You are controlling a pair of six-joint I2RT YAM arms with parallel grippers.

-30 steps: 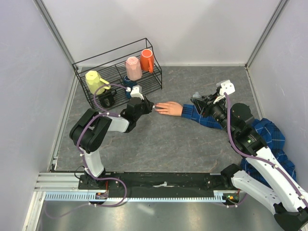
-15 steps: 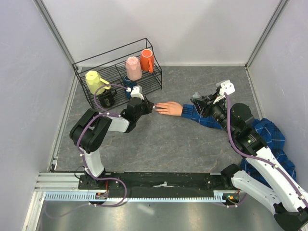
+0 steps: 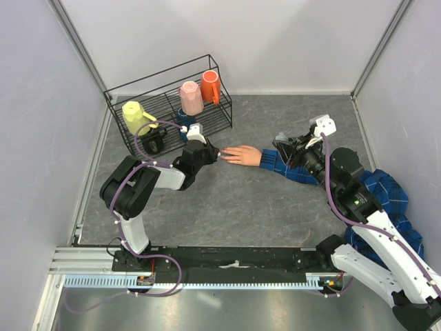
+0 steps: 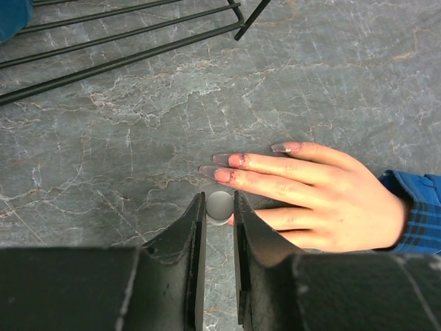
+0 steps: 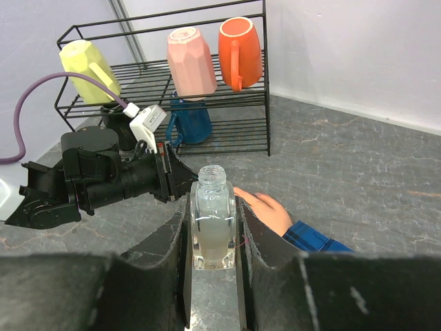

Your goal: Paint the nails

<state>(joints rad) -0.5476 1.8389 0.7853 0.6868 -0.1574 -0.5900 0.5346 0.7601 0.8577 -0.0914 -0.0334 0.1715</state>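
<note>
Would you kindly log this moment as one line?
left gripper: shut on round grey piece beside fake hand | right gripper: shut on uncapped clear bottle | nails: at least three smeared reddish

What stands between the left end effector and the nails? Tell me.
Nothing visible. The left end effector, shut on a small grey round thing, sits right beside the nails of the fake hand.
</note>
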